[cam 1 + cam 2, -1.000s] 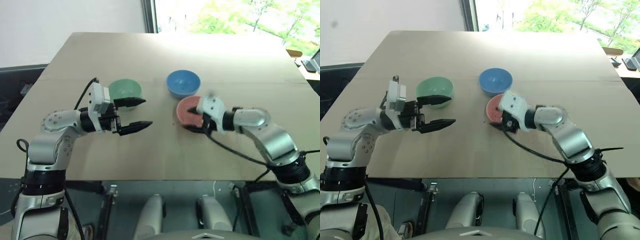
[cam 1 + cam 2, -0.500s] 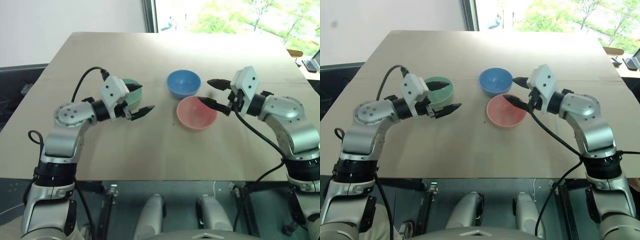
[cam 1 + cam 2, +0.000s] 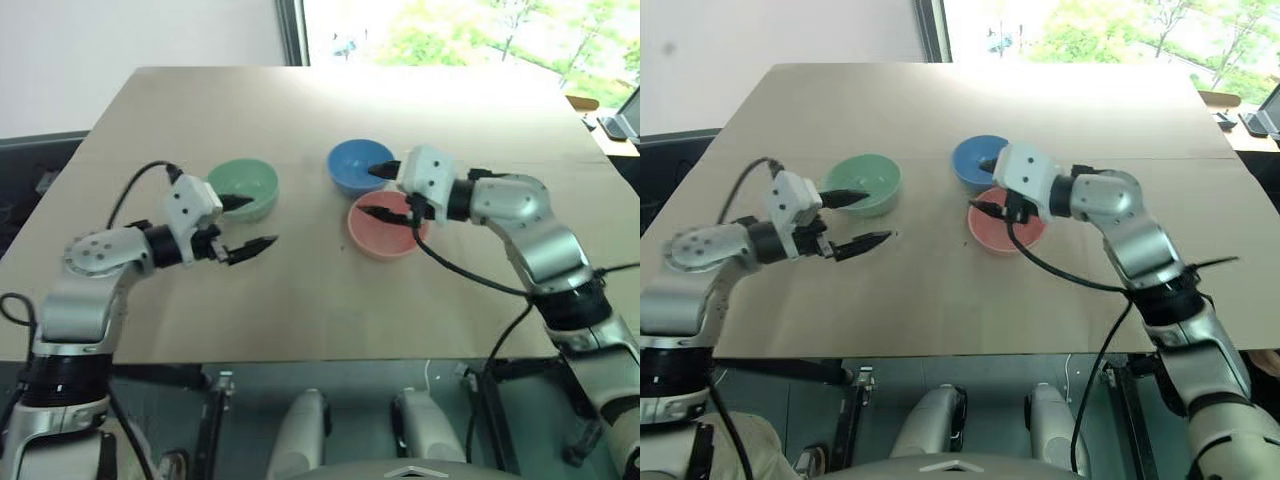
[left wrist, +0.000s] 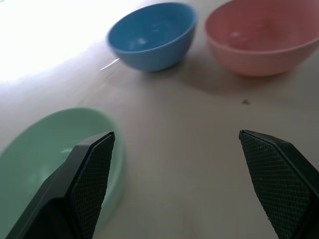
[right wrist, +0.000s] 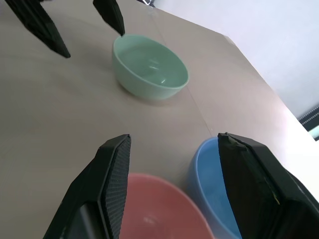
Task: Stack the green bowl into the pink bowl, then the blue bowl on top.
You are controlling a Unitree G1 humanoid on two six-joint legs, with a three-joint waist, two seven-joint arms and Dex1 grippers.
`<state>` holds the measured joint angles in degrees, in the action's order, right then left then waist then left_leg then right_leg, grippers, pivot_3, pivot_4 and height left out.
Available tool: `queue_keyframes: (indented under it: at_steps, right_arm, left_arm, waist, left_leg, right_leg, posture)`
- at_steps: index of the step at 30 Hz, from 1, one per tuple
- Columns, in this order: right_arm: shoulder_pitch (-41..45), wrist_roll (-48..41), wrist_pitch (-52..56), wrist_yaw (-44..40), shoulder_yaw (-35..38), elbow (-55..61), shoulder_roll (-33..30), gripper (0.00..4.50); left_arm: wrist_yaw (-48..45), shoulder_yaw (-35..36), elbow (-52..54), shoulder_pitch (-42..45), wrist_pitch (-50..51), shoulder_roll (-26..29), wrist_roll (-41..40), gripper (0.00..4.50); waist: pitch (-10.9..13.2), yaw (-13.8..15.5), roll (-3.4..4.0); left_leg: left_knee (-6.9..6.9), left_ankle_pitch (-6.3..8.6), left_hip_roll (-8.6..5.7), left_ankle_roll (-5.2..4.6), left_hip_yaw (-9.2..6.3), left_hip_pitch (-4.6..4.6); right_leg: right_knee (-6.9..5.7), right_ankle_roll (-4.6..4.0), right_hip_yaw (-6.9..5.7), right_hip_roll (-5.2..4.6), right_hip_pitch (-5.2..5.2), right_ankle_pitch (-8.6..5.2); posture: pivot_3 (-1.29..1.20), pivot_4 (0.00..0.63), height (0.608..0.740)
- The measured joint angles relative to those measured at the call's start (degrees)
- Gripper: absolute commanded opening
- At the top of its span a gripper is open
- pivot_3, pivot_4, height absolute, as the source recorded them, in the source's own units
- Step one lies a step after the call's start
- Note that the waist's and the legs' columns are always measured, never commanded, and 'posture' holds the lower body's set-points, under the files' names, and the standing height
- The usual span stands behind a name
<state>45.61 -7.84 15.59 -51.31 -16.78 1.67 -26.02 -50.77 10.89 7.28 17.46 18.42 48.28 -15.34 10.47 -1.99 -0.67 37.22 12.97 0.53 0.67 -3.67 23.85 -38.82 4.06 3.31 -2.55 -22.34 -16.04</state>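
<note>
Three bowls sit apart on the tan table (image 3: 300, 300): the green bowl (image 3: 245, 188) at left, the blue bowl (image 3: 352, 166) at the back, and the pink bowl (image 3: 385, 228) in front of the blue one. My left gripper (image 3: 255, 222) is open and empty, just in front of the green bowl's near side, pointing right toward the other bowls. One of its fingers (image 4: 92, 169) overlaps the green bowl (image 4: 40, 149). My right gripper (image 3: 375, 191) is open and empty, hovering over the pink bowl (image 5: 159, 209) and beside the blue bowl (image 5: 212, 184), pointing left toward the green bowl (image 5: 149, 67).
Bare tabletop lies in front of the bowls, up to the table's near edge (image 3: 320, 362). A window (image 3: 450, 30) stands behind the far edge. A black cable (image 3: 470, 280) trails from my right wrist over the table.
My right gripper left the pink bowl's near rim, swung up and right, then came back left over the bowl. My left gripper shifted left and turned. The bowls have not moved.
</note>
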Motion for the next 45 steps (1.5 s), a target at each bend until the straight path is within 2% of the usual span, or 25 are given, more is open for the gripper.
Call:
queue_keyframes:
  at_steps: [3, 6, 8, 15, 23, 24, 26, 29, 30, 33, 41, 43, 45]
  right_arm:
    - [-1.77, -4.60, 0.68, -1.77, 1.88, 2.70, 0.87, 2.90]
    - [-5.88, -8.41, 3.02, -3.24, 5.43, 7.74, -2.20, 2.90]
    - [-10.24, -11.17, 5.85, -3.26, 8.45, 12.30, -4.76, 2.90]
    - [-18.61, -14.91, 9.38, -0.71, 14.87, 21.62, -8.38, 2.90]
    - [-21.07, -15.62, 11.43, 3.50, 16.75, 25.58, -8.71, 2.90]
    - [-21.18, -15.62, 11.57, 3.88, 16.79, 25.68, -8.73, 2.98]
    - [-21.55, -15.57, 11.61, 4.38, 16.88, 25.94, -9.12, 2.98]
    - [-21.95, -15.58, 11.65, 4.65, 17.18, 26.33, -9.74, 2.98]
    - [-22.18, -15.65, 11.66, 4.69, 17.36, 26.67, -9.92, 2.98]
    - [-22.62, -16.11, 11.76, 4.84, 17.62, 27.29, -10.59, 2.98]
    - [-24.92, -17.22, 12.42, 6.17, 18.34, 29.12, -11.34, 2.98]
    - [-26.22, -17.56, 12.90, 6.91, 19.52, 29.96, -11.81, 2.98]
    - [-28.99, -18.02, 13.18, 7.48, 21.68, 31.43, -12.92, 2.98]
  left_arm:
    - [4.50, -0.28, 3.71, 0.00, 1.94, -0.23, 2.63, 4.24]
    - [6.10, -1.66, 7.69, 0.50, 5.58, 0.34, 3.68, 4.24]
    - [6.45, -5.68, 8.57, 1.98, 9.72, 2.38, 6.63, 4.24]
    - [7.37, -17.03, 8.85, 10.54, 21.07, 3.59, 13.43, 4.24]
    - [7.78, -27.18, 5.36, 17.04, 27.22, 3.11, 20.85, 4.24]
    - [8.07, -27.88, 4.00, 17.97, 27.65, 2.61, 21.87, 3.69]
    - [8.56, -29.41, 1.48, 19.40, 28.55, 1.46, 23.28, 3.16]
    - [8.77, -31.06, -1.82, 21.09, 29.55, -0.53, 24.88, 1.82]
    - [8.77, -31.61, -2.64, 21.68, 29.64, -0.95, 25.28, 1.52]
    - [8.73, -31.82, -4.66, 23.31, 29.58, -2.30, 26.33, 0.08]
    - [7.10, -31.32, -6.17, 24.49, 24.69, -4.15, 25.57, 0.03]
    - [4.67, -30.41, -5.57, 25.06, 21.06, -4.73, 23.33, 0.03]
    - [-0.40, -29.28, -4.56, 26.59, 13.33, -5.34, 19.23, 0.03]
  waist:
    - [0.02, 0.56, -0.04]
    - [0.02, 1.32, -0.04]
    - [0.02, 1.25, -0.03]
    - [0.03, 0.70, -0.03]
    - [0.04, -0.23, -0.05]
    - [0.04, -0.21, -0.06]
    - [0.04, -0.19, -0.06]
    - [0.05, -0.13, -0.08]
    - [0.05, -0.12, -0.08]
    - [0.06, -0.10, -0.09]
    - [0.06, 0.00, -0.09]
    - [0.07, 0.23, -0.10]
    - [0.07, 0.77, -0.12]
  left_leg:
    - [0.00, 0.01, -0.12, -0.02, -0.04, 0.18]
    - [0.00, 0.02, -0.13, -0.03, -0.07, 0.22]
    - [0.00, 0.01, -0.12, -0.03, -0.07, 0.17]
    - [0.01, 0.01, 0.00, -0.01, 0.00, 0.02]
    - [0.02, 0.01, 0.00, -0.01, 0.07, 0.03]
    - [0.02, 0.01, 0.00, -0.02, 0.07, 0.03]
    - [0.03, 0.01, -0.01, -0.02, 0.08, 0.04]
    - [0.04, 0.01, 0.00, -0.02, 0.07, 0.07]
    - [0.04, 0.01, -0.01, -0.02, 0.06, 0.07]
    - [0.04, 0.01, -0.01, -0.01, 0.07, 0.07]
    - [0.06, 0.01, -0.01, -0.01, 0.06, 0.10]
    - [0.07, 0.01, -0.03, -0.01, 0.05, 0.13]
    - [0.09, 0.01, -0.04, -0.01, 0.05, 0.15]
  right_leg:
    - [0.10, 0.00, -0.06, -0.13, -0.03, 0.00]
    - [0.19, 0.01, -0.12, -0.15, -0.04, 0.00]
    - [0.07, 0.01, -0.12, -0.12, -0.04, 0.00]
    - [-0.08, 0.01, 0.00, 0.07, -0.01, 0.00]
    - [-0.06, 0.01, 0.08, 0.08, -0.02, 0.00]
    - [-0.06, 0.01, 0.08, 0.08, -0.02, 0.00]
    - [-0.04, 0.02, 0.09, 0.07, -0.02, 0.00]
    - [-0.04, 0.02, 0.08, 0.07, -0.03, 0.00]
    - [-0.04, 0.02, 0.07, 0.07, -0.03, 0.00]
    - [-0.04, 0.02, 0.08, 0.07, -0.03, 0.00]
    - [-0.04, 0.01, 0.08, 0.05, -0.04, 0.00]
    - [-0.04, 0.01, 0.06, 0.01, -0.04, 0.00]
    - [-0.01, 0.01, 0.03, -0.01, -0.04, 0.00]
  posture:
    - [0.00, 0.150, 0.740]
    - [0.00, 0.150, 0.740]
    - [0.00, 0.150, 0.740]
    - [0.00, 0.150, 0.740]
    - [0.00, 0.150, 0.740]
    - [0.00, 0.150, 0.740]
    - [0.00, 0.150, 0.740]
    - [0.00, 0.150, 0.740]
    - [0.00, 0.150, 0.740]
    - [0.00, 0.150, 0.740]
    - [0.00, 0.150, 0.740]
    - [0.00, 0.150, 0.740]
    - [0.00, 0.150, 0.740]
